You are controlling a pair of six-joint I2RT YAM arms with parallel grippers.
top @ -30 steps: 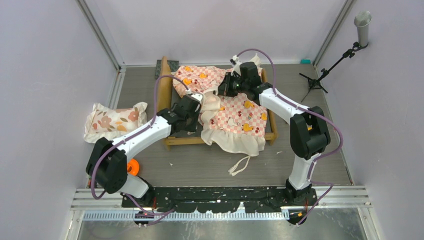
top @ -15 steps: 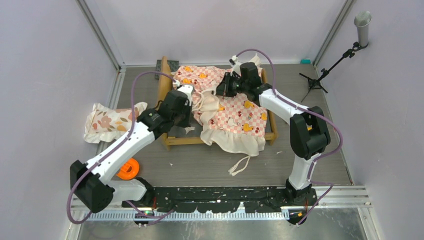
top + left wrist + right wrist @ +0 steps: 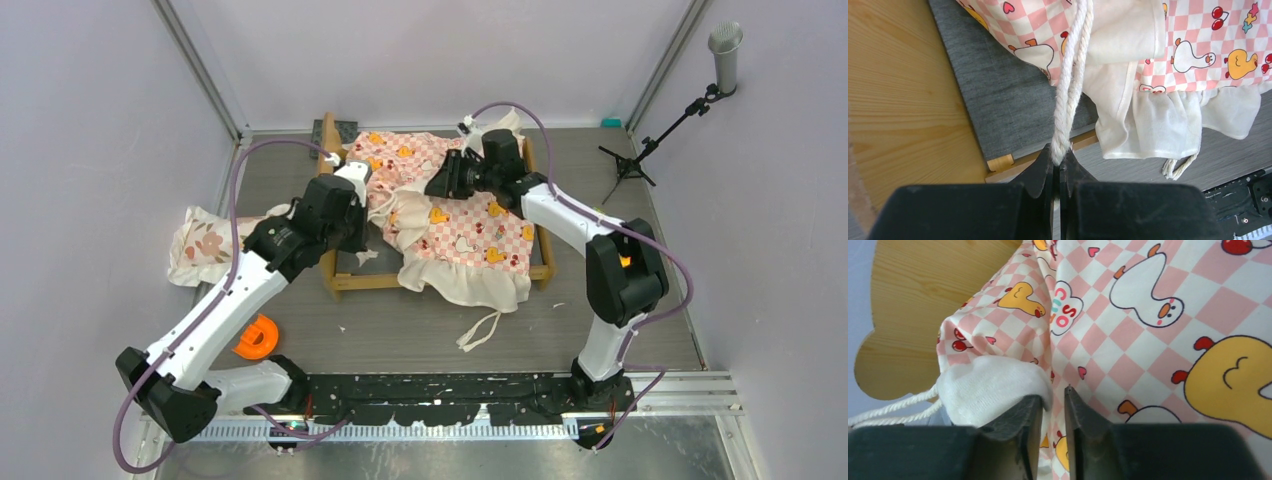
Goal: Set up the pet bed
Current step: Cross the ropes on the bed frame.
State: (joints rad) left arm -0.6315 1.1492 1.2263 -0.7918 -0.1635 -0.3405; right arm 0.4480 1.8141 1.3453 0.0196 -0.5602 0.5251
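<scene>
Your left gripper [image 3: 1058,162] clamps the white twisted cord [image 3: 1070,85] and your right gripper [image 3: 1053,400] has its jaws slightly parted, so if you pull hard you may drag the pink-checkered ruffled sheet [image 3: 1148,340] off the tan wooden pet bed [image 3: 893,100].

We find bare table [image 3: 400,330] along the near edge before the pet bed [image 3: 345,281], broken only by a loose white cord [image 3: 478,330] and an orange ring [image 3: 258,338] toward the left corner. The right edge lies open, except for a yellow object under the right arm, up to the tripod stand [image 3: 633,160] at the far right corner. The floral pillow [image 3: 205,245] blocks the left edge, and a drawstring [image 3: 1070,90] pinched in the left gripper [image 3: 1058,155] crosses the bed's near-left corner.
</scene>
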